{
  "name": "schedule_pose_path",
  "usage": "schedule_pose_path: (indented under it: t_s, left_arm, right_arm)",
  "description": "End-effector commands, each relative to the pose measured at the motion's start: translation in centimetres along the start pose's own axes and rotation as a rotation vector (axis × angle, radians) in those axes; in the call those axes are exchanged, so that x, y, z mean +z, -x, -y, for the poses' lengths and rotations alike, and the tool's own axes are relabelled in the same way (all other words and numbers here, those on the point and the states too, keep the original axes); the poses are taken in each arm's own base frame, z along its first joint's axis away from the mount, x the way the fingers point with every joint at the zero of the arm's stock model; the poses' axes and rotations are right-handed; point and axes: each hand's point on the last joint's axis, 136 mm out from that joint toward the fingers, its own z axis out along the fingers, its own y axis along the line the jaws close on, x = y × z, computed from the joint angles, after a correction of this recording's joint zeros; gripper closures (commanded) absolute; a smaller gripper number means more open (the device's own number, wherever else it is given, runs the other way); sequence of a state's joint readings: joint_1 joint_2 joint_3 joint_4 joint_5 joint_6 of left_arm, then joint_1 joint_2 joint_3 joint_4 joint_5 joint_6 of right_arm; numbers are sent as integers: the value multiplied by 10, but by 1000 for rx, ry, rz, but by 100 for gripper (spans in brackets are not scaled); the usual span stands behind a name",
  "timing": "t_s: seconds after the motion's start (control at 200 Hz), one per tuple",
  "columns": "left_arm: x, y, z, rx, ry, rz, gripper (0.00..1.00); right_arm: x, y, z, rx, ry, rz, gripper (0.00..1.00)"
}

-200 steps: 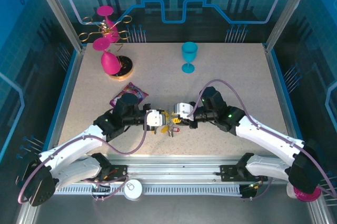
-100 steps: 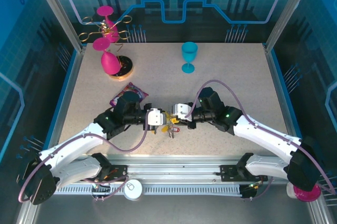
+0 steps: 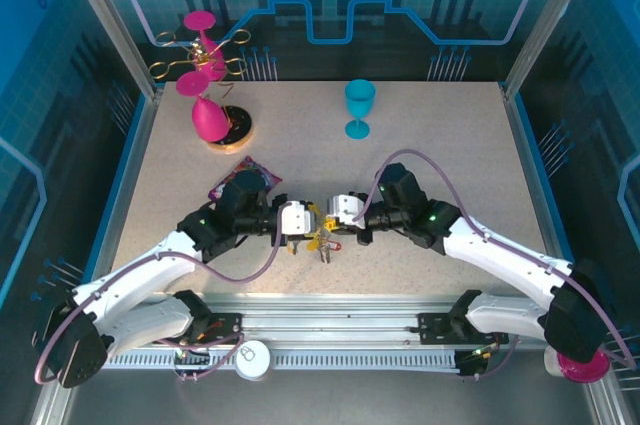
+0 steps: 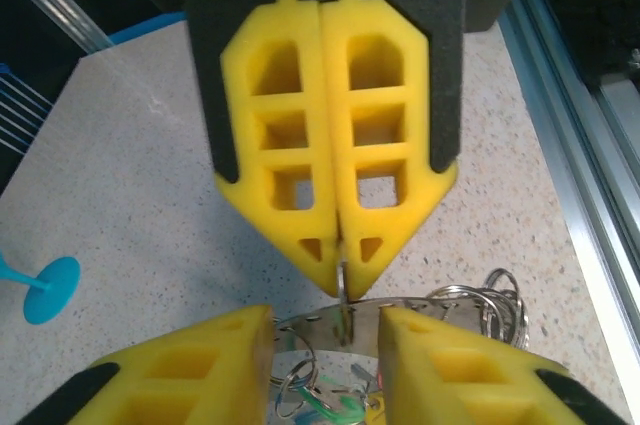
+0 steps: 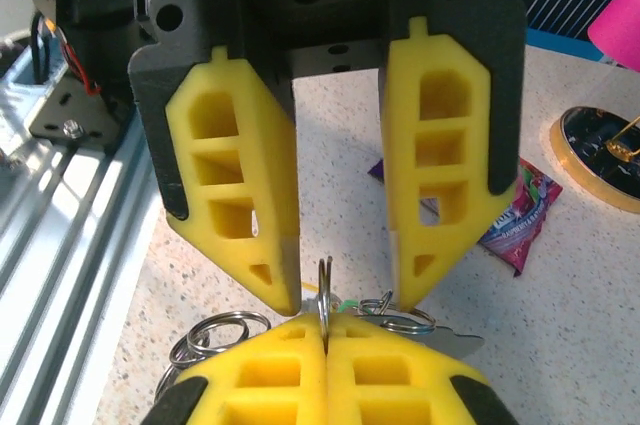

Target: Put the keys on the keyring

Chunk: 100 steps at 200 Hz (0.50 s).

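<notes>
Now that my left gripper (image 4: 325,335) has let go, yellow fingers apart at the bottom of the frame, my right gripper (image 4: 342,263) just above has clamped shut alone on a thin silver metal strip (image 4: 342,290), key or ring I cannot tell. The small silver keys (image 3: 325,245) bunch beneath, lower centre overhead; the handover looks made.

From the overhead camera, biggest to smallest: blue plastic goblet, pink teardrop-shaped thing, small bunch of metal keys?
Blue plastic goblet and pink teardrop-shaped thing: about alike, no clear winner.
Small bunch of metal keys: smallest.
</notes>
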State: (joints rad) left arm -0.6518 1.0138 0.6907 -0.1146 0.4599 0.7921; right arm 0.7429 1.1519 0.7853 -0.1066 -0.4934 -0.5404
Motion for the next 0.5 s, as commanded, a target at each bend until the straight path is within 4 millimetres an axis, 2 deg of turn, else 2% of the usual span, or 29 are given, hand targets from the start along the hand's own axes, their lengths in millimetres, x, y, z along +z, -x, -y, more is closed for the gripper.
schedule_pose_path:
  t_s: [0.0, 0.25, 0.495]
  left_arm:
    - [-8, 13, 0, -58, 33, 80, 64]
    - [-14, 29, 13, -116, 9, 238, 65]
    - [-14, 34, 18, -125, -24, 281, 71]
  right_arm:
    - [-15, 25, -1, 16, 24, 129, 100]
    - [-23, 35, -8, 49, 79, 192, 100]
    - [-22, 38, -11, 62, 103, 213, 100]
